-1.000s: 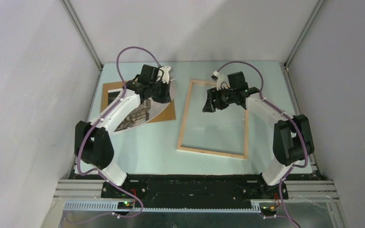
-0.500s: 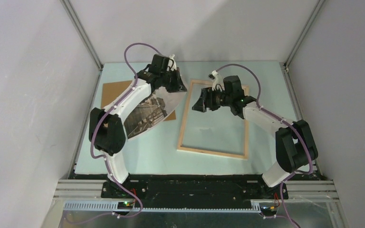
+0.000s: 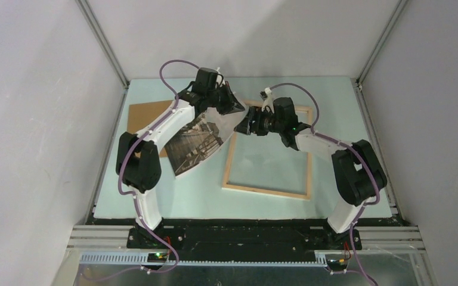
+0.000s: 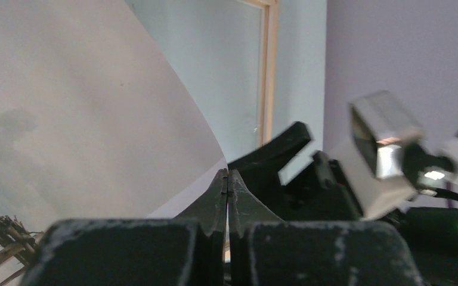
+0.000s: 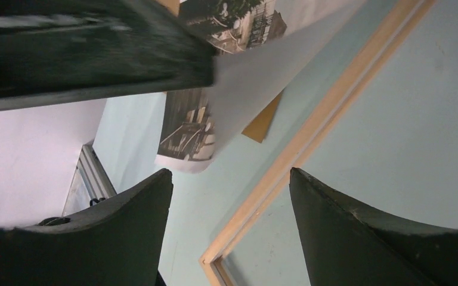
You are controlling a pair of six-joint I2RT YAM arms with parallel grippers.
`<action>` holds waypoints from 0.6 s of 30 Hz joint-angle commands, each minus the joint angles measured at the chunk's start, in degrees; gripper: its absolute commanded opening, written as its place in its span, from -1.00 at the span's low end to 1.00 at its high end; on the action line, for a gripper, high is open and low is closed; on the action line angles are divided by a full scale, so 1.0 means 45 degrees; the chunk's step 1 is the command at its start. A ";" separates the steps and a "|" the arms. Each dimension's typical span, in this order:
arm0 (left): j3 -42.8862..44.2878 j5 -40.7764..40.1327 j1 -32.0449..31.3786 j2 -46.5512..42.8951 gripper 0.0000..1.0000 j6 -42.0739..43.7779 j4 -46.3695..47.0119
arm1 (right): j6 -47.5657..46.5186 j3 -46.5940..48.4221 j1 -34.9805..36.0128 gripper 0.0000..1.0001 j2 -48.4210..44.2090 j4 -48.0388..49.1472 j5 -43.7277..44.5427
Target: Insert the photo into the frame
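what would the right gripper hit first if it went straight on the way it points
Probably the photo, drooping from the left gripper just ahead of the right gripper; depth is unclear.

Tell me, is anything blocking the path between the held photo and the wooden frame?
Nothing lies inside the frame. Only the open right gripper hovers above its far-left corner, right beside the leading edge of the photo, between the two.

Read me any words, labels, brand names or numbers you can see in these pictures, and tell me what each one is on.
No text can be read in any view.
The photo shows a grey picture with no lettering I can make out.
The frame and the brown board look plain.
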 commanded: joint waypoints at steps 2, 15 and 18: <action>0.0084 0.0364 -0.0163 0.0065 -1.00 -0.1178 0.0873 | 0.1203 0.0239 0.0190 0.50 0.1089 0.1280 0.0407; -0.0325 0.0113 -0.0261 0.0220 -1.00 -0.1863 0.1146 | 0.1990 0.0461 0.0171 0.41 0.1768 0.1432 0.0457; -0.0304 0.0386 -0.0278 0.0338 -1.00 -0.2191 0.1271 | 0.2299 0.0459 0.0124 0.36 0.1948 0.1452 0.0527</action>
